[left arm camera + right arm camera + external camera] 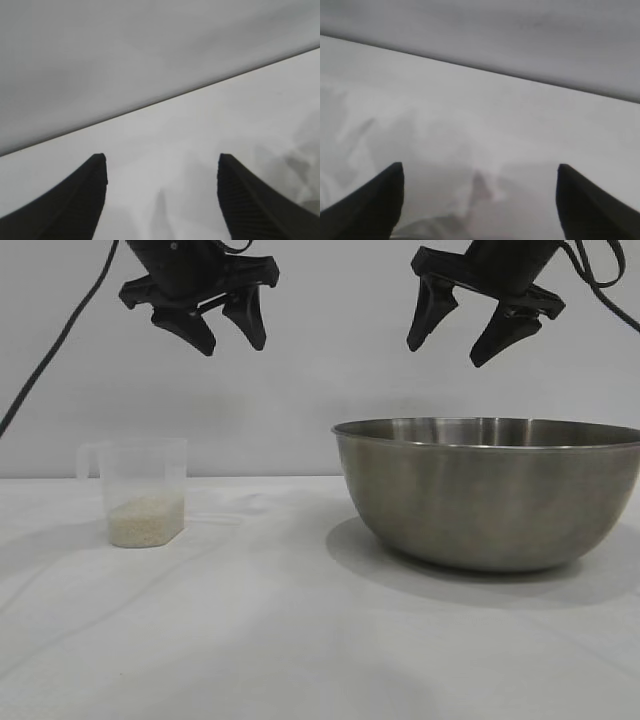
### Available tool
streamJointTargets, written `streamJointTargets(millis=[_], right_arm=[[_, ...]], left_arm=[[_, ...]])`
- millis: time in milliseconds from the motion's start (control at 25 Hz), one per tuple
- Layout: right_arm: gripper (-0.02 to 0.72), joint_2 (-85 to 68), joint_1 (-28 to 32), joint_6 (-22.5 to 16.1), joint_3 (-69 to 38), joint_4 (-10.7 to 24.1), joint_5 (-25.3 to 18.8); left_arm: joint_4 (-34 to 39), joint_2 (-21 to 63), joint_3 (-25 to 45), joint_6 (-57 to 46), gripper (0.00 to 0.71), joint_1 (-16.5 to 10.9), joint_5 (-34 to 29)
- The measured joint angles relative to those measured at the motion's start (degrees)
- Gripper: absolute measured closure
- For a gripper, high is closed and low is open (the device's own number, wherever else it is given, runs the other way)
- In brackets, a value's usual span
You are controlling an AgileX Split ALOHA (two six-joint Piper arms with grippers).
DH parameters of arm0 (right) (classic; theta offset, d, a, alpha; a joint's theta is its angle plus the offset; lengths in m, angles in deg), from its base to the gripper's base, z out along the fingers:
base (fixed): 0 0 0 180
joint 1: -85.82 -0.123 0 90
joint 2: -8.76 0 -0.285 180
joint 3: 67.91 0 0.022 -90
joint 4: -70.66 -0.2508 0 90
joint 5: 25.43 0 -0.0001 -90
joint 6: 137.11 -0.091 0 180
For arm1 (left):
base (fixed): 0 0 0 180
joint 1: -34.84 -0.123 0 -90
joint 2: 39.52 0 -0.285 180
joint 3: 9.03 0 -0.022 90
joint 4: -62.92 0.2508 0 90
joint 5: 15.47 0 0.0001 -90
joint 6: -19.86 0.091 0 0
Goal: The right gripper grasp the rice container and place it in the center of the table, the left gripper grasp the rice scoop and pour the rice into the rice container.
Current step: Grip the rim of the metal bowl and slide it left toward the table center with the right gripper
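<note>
Both grippers are hanging high, jaws apart: left gripper (pixel 228 335) above the rice scoop (pixel 143 492) holding rice (pixel 146 520), right gripper (pixel 452 346) over the rice container (pixel 490 493) sitting at the table's (pixel 300 640) right edge.

Exterior camera low, level, near table (pixel 300 640); wrist cameras angled down.

Large round brushed stainless-steel bowl (pixel 490 495) with thin rolled rim: upright, inside hidden, on white cloth-covered table (pixel 250 640) toward right edge. Small clear plastic measuring cup (pixel 143 490) with side handle at rim: upright, toward left edge, well apart from bowl. Off-white rice grains (pixel 146 520) fill cup's bottom part.
</note>
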State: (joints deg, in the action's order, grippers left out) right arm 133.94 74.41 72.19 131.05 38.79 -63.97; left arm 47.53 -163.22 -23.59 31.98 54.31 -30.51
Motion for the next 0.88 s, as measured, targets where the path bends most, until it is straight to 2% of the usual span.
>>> streamJointTargets(millis=[120,200,360,520,560,600,720,760,880], right_arm=[[0.152,-1.43,0.11,0.0,0.0,1.7,-3.4],[0.152,-2.7,1.05,-1.57,0.0,2.29,-7.09],[0.152,-5.34,4.95,-7.81,0.26,5.95,-17.21],[0.152,-6.33,9.12,-10.68,0.35,8.91,-28.45],[0.152,-6.33,9.64,-11.02,0.35,9.4,-30.04],[0.216,-6.33,9.77,-11.27,-0.01,9.91,-30.65],[0.218,-6.42,9.9,-11.86,-1.58,10.4,-31.55],[0.26,-6.42,9.78,-11.91,-2.25,10.4,-31.65],[0.244,-5.66,9.66,-11.91,-3.55,10.48,-31.8]], left_arm=[[1.12,0.69,0.0,0.0,0.258,0.0,-1.05],[1.63,0.93,0.0,0.0,0.258,0.0,-1.28],[2.14,1.12,0.0,0.0,0.258,0.0,-1.4],[2.46,1.12,0.0,0.0,0.258,0.0,-1.4],[2.46,1.12,0.0,0.0,0.258,0.0,-1.4],[2.46,1.12,0.0,0.0,0.258,0.0,-1.4],[2.46,1.12,0.0,0.0,0.258,0.0,-1.4],[2.46,1.12,0.0,0.0,0.258,0.0,-1.4],[2.46,1.12,0.0,0.0,0.258,0.0,-1.4]])
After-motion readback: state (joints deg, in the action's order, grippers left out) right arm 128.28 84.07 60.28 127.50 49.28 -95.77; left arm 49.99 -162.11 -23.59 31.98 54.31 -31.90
